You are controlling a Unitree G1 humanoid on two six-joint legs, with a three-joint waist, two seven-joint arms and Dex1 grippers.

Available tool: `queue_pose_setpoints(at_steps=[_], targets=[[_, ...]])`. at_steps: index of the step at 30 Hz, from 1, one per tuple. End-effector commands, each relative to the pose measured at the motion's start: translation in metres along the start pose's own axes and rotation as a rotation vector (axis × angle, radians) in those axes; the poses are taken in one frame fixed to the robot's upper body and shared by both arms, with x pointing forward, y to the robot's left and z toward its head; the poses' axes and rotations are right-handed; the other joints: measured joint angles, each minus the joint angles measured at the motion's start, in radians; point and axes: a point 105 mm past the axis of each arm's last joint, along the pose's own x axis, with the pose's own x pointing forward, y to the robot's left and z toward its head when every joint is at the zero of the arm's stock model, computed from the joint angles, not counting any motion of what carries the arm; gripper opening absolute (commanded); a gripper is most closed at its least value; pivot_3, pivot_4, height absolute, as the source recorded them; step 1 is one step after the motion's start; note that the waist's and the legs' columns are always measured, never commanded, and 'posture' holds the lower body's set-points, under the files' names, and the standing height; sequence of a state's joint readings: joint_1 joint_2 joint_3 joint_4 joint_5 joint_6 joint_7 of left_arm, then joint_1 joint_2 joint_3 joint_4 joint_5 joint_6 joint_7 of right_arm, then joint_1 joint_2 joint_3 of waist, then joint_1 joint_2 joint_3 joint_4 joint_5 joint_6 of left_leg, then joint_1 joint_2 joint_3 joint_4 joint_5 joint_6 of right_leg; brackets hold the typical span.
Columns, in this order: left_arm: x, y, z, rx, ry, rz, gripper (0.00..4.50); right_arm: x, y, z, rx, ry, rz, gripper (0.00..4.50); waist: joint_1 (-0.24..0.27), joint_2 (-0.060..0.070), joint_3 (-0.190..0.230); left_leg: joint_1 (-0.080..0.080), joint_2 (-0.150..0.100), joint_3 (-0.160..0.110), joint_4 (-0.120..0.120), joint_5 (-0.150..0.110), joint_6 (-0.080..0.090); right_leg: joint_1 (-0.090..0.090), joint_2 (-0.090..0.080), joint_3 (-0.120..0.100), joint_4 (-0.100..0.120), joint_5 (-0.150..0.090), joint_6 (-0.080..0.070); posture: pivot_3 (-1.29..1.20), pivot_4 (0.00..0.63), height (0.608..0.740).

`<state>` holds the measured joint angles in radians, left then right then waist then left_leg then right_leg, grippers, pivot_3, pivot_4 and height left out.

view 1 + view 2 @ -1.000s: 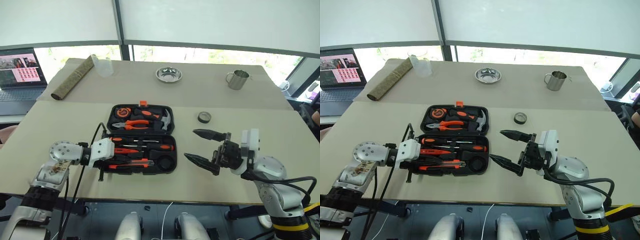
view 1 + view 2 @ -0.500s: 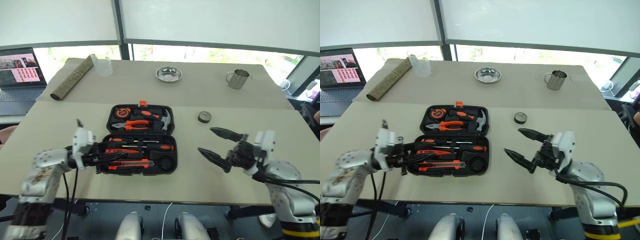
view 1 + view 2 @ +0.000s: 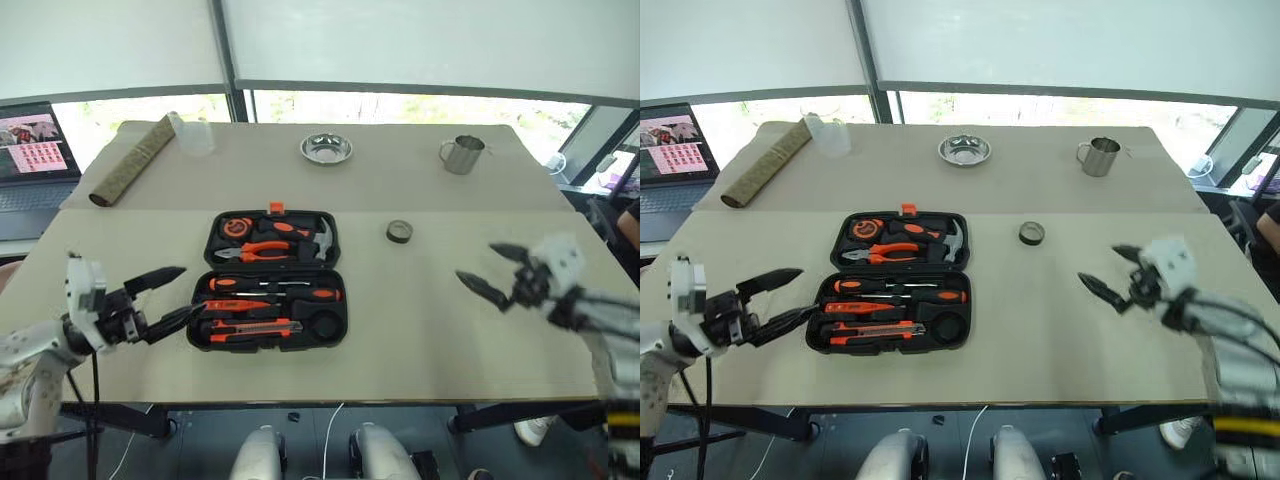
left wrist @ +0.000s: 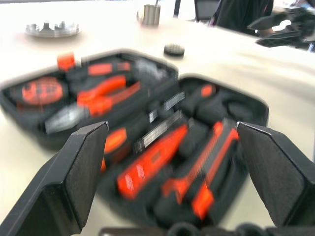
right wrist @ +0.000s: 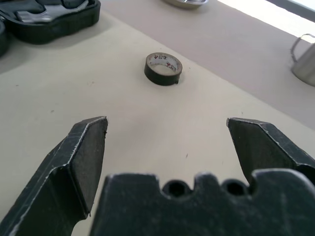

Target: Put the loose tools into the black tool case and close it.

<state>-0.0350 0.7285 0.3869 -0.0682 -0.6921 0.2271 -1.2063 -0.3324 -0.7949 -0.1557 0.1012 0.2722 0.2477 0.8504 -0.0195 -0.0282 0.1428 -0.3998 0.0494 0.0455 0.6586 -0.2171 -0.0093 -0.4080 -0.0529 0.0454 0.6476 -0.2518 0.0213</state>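
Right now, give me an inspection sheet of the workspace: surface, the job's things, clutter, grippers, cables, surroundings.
Surface: beige table, two shades.
Job's things: black tool case lies open, tools seated in its slots; tape roll loose on the table to its right.
Clutter: steel bowl, steel mug, rolled mat, clear cup.
Grippers: left gripper open beside the case; right gripper open, empty, facing the tape roll.
Cables: nothing seen on the table.
Surroundings: laptop, windows.

Left gripper (image 3: 176, 294) open, both withdrawn
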Motion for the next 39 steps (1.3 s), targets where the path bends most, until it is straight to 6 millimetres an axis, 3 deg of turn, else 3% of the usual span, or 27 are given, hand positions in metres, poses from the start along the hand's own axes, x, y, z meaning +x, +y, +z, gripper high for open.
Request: queue_pose_setpoints(at_steps=[1,6,10,17,20,23,31,33,37,39], targets=[[0.017,0.002,0.013,-0.013,-0.074,0.006,4.49,0.035,0.002,0.006,-0.047,0.164,0.143,4.5,-0.001,0.0,0.0,0.0,0.0,0.0,0.0,-0.001,0.002,0.0,0.0,0.0,0.0,0.002,-0.004,0.0,0.15,0.74],[0.034,-0.002,0.016,-0.031,-0.107,-0.031,4.49,0.08,-0.001,0.018,-0.125,0.316,0.233,4.5,-0.003,-0.001,0.001,-0.011,-0.001,0.001,0.0,-0.002,0.003,-0.012,0.001,0.001,0.001,0.002,-0.004,0.0,0.15,0.74],[0.046,-0.016,0.016,-0.026,-0.095,-0.095,4.49,0.113,0.001,0.022,-0.22,0.364,0.233,4.5,0.002,-0.001,0.001,-0.016,-0.001,0.001,0.0,-0.004,0.004,-0.016,0.0,0.0,0.0,0.003,-0.004,0.0,0.15,0.74],[0.048,-0.028,0.009,-0.01,-0.056,-0.142,4.49,0.131,0.005,0.021,-0.222,0.414,0.235,4.5,0.005,-0.001,0.001,-0.017,-0.002,0.001,0.0,-0.005,0.004,-0.016,-0.002,-0.001,0.0,0.003,-0.004,0.0,0.15,0.74],[0.046,-0.029,0.007,-0.004,-0.046,-0.145,4.5,0.134,0.006,0.022,-0.216,0.421,0.238,3.83,0.0,-0.001,0.001,-0.016,-0.002,0.001,0.0,-0.005,0.004,-0.016,-0.002,-0.001,0.0,0.003,-0.004,0.0,0.15,0.74],[0.044,-0.03,0.005,-0.003,-0.04,-0.143,4.5,0.137,0.008,0.026,-0.195,0.406,0.239,2.64,-0.004,-0.001,0.001,-0.016,-0.002,0.001,0.0,-0.005,0.004,-0.016,-0.002,-0.001,0.001,0.003,-0.004,0.0,0.15,0.74],[0.039,-0.035,0.001,0.004,-0.025,-0.151,4.5,0.138,0.009,0.032,-0.227,0.363,0.263,0.02,-0.008,0.0,0.002,-0.016,-0.002,0.001,0.0,-0.005,0.004,-0.016,-0.002,-0.001,0.001,0.003,-0.004,0.0,0.15,0.74],[0.038,-0.037,0.0,0.007,-0.02,-0.157,4.5,0.138,0.01,0.04,-0.248,0.313,0.291,0.02,-0.012,0.0,0.002,-0.016,-0.002,0.001,0.0,-0.005,0.004,-0.016,-0.002,-0.001,0.001,0.003,-0.004,0.0,0.15,0.74],[0.033,-0.044,-0.004,0.032,0.007,-0.187,4.5,0.133,0.023,0.081,-0.263,0.139,0.446,0.02,-0.019,0.001,0.003,-0.016,-0.002,0.001,0.0,-0.005,0.004,-0.016,-0.002,-0.001,0.001,0.003,-0.004,0.0,0.15,0.74],[0.026,-0.048,-0.008,0.047,0.039,-0.215,4.5,0.12,0.044,0.106,-0.229,0.055,0.626,0.02,-0.021,0.001,0.003,-0.016,-0.001,0.0,0.0,-0.005,0.004,-0.016,-0.002,-0.001,0.001,0.003,-0.004,0.0,0.15,0.74]])
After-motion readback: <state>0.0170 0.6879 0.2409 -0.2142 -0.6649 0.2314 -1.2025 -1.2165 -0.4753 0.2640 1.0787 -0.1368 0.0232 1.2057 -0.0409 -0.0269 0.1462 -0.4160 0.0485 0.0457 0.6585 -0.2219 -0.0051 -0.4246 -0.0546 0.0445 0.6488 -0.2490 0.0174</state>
